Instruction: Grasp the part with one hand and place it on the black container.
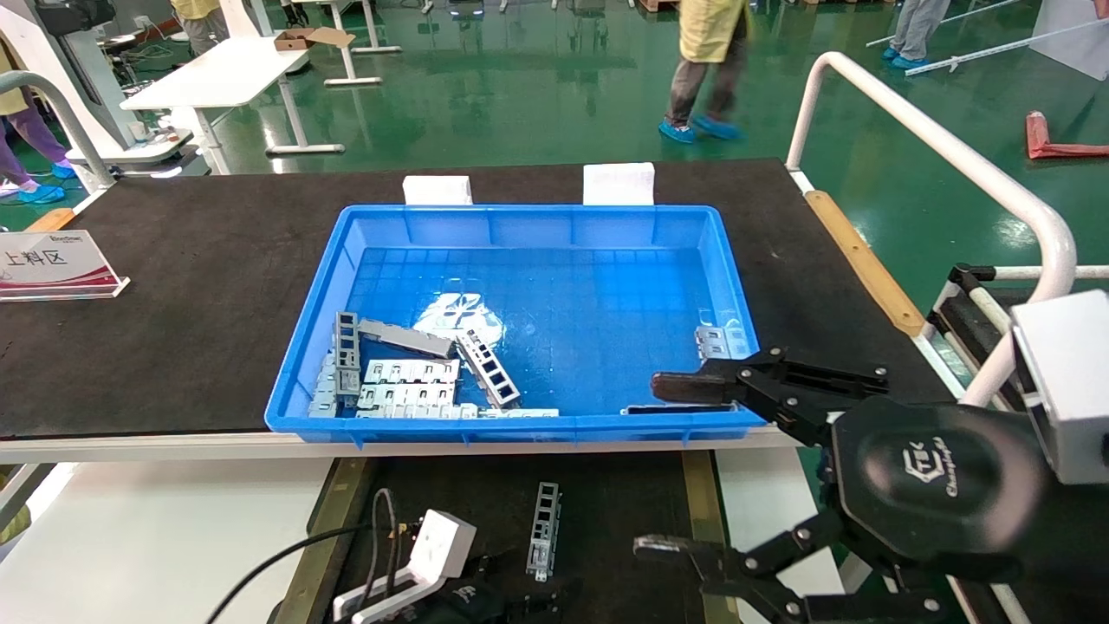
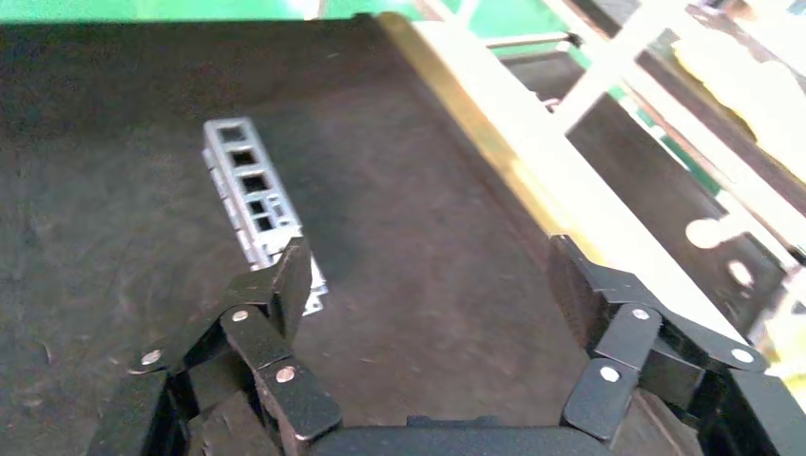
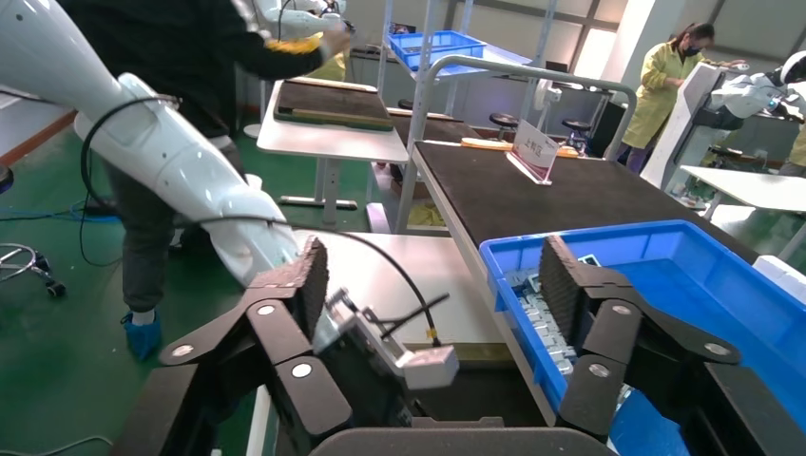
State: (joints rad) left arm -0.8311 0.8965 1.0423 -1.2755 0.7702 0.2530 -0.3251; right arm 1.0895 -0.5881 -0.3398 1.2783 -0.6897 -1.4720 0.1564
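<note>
One part (image 1: 543, 529), a slim silver channel with a row of windows, lies flat on the black container (image 1: 615, 503) between its olive-brass rails, below the table's front edge. In the left wrist view this part (image 2: 249, 190) lies just beyond one fingertip (image 2: 293, 277) of my left gripper (image 2: 432, 285), which is open, empty and low over the tray (image 2: 428, 161). More channel parts (image 1: 489, 368) lie in the blue bin (image 1: 537, 221). My right gripper (image 1: 676, 468) is open and empty, hovering off the bin's near right corner; it also shows in the right wrist view (image 3: 434, 275).
Flat grey slotted plates (image 1: 407, 383) are piled in the bin's near left corner, and one small plate (image 1: 721, 342) lies at its right wall. A sign (image 1: 54, 264) stands on the black mat at the left. A white rail (image 1: 953, 156) curves along the right side.
</note>
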